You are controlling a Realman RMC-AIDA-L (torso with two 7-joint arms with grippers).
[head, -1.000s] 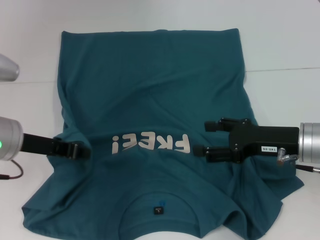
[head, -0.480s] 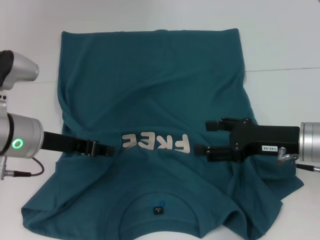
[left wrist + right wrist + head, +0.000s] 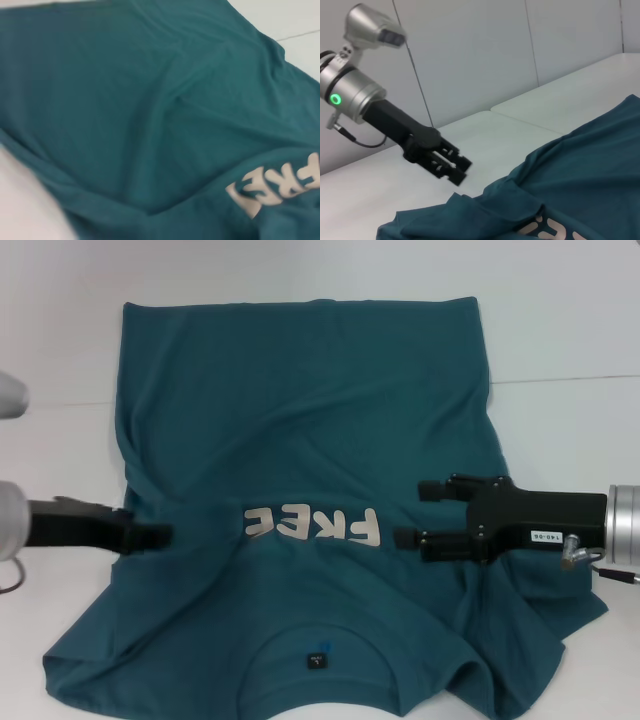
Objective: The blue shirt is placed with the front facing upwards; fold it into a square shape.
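The right gripper (image 3: 408, 512) has its fingers spread apart, empty, hanging just above the blue shirt (image 3: 300, 420) beside the end of the "FREE!" lettering (image 3: 312, 527). The left gripper (image 3: 160, 535) sits at the shirt's opposite edge; its fingertips (image 3: 462, 171) are partly open, holding nothing, though I cannot tell whether they are moving (the right wrist view shows them just clear of the fabric). The two face each other across the chest line, probably to take both sides for a fold. The shirt lies front-up on the white table (image 3: 570, 330), its long axis running away from the robot, collar (image 3: 318, 660) nearest and hem farthest, the sleeves bunched near the body
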